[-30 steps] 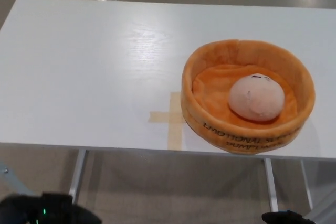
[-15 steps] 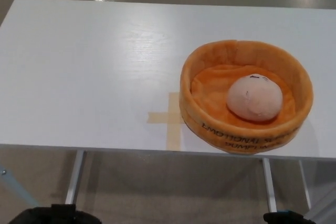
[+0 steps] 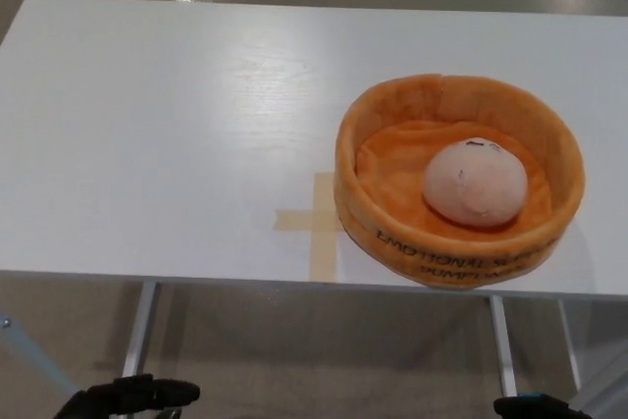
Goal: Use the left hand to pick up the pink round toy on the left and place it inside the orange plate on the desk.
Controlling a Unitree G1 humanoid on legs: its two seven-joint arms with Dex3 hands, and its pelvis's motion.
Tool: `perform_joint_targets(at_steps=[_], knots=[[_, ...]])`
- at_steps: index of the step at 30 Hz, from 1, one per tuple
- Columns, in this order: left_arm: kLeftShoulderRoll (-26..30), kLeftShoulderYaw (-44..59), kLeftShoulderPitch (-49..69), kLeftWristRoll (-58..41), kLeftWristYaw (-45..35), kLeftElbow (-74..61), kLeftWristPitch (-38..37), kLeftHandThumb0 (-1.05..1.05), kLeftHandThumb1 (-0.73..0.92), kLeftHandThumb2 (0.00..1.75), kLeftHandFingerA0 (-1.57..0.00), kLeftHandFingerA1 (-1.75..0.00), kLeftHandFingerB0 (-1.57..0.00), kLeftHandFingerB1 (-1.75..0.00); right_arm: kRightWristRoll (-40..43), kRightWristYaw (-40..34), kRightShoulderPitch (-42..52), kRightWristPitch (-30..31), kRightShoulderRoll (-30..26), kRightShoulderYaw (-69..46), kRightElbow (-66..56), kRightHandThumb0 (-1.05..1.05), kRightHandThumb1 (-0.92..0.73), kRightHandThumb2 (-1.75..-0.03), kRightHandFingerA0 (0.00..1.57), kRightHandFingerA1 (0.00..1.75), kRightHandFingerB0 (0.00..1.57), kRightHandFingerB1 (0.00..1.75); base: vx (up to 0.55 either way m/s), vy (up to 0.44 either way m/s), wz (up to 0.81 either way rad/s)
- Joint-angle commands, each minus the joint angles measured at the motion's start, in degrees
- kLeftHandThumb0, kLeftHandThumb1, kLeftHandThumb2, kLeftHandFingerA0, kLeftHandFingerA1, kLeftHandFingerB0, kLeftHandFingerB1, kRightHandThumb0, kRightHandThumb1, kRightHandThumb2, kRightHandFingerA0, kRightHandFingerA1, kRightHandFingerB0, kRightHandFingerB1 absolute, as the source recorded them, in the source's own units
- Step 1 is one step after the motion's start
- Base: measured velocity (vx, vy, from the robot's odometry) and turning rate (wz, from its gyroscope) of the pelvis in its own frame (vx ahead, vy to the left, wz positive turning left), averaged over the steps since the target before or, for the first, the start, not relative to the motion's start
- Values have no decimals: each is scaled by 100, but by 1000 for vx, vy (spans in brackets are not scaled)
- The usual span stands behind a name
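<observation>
A: I'm looking down through the head view, the only one I have. The pink toy (image 3: 476,182) is sitting inside the orange plate (image 3: 392,228), slightly toward three o'clock of the plate's middle, resting on the soft floor and clear of the wall on every side I can see. The plate is lying at the four o'clock part of the white desk (image 3: 157,134), close to the near edge, with a tape cross (image 3: 316,224) just beside it at nine o'clock.

B: And the hands?

A: The left hand (image 3: 128,397) is showing only as a dark shape at seven o'clock, below the desk edge. It is holding nothing that I can see, but I cannot tell how far its fingers are spread. The right hand (image 3: 535,406) is barely peeking in at five o'clock, and I cannot tell its state either.

B: So what are you doing now?

A: I'm judging the placing as done, so I'm treating this as the parking step. I'm aiming to rest the left arm low and well apart from the desk's near edge and its metal leg (image 3: 137,331), so nothing nudges the desk or the plate.

B: Any risk?

A: The plate is sitting near the edge, so a knock from below is the thing I'm guarding against.
</observation>
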Motion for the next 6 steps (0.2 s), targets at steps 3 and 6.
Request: perform_joint_targets(at_steps=[3,6], knots=[[-372,202,-424,278,1844,1246,412,-32,72,62,-99,-51,-78,-47,93,73,77,146,-56,-113,34,-26,-62,-58,40,81,42,73,0,0,0],[-380,228,-428,262,1848,1291,369,-32,71,62,-98,-52,-78,-47,128,88,57,166,-43,-150,32,-25,-62,-58,38,81,41,73,0,0,0]])
